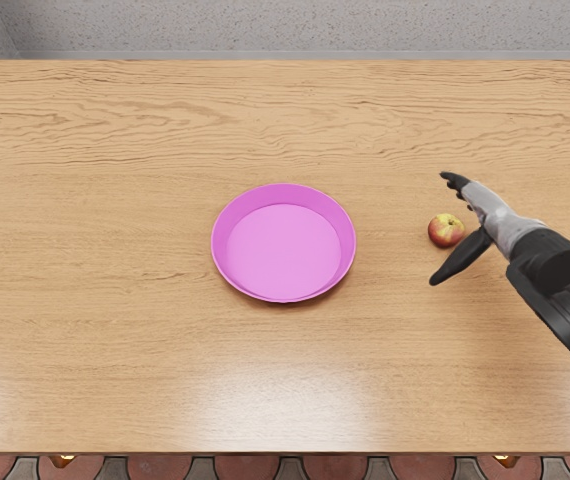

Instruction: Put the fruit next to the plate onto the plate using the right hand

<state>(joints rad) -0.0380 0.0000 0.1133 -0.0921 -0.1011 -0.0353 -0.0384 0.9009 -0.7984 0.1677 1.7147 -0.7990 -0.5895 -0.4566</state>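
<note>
Right hand (478, 222): comes in from the right edge of the table, low over the wood, palm turned toward the fruit.
Hand state: spread wide and holding nothing. The fingers (455, 182) reach up and away, the thumb (453, 266) points down and toward the near edge, so the 2 form an open fork.
Fruit: 1 small apple (446, 230), red with a yellow patch, sitting upright on the table inside the mouth of that fork, just beside the palm.
Contact: I cannot tell whether the palm touches the apple (the gap, if any, is too fine to read from this angle). Neither fingers nor thumb close on it.
Plate (221, 262): round, pink, shallow with a raised rim. It lies well beyond the fingertips, on the far side of the apple from the hand, and nothing is on it.
Apple to plate: apart, with a strip of bare wood between them. The apple is much nearer the hand than the plate.
Arm (555, 290): dark grey, runs back from the wrist down to the right edge of the view.
Table (115, 350): light wood grain, with a pale sheen on the near side, off to the thumb side of the hand.
Left hand: out of view.
</note>
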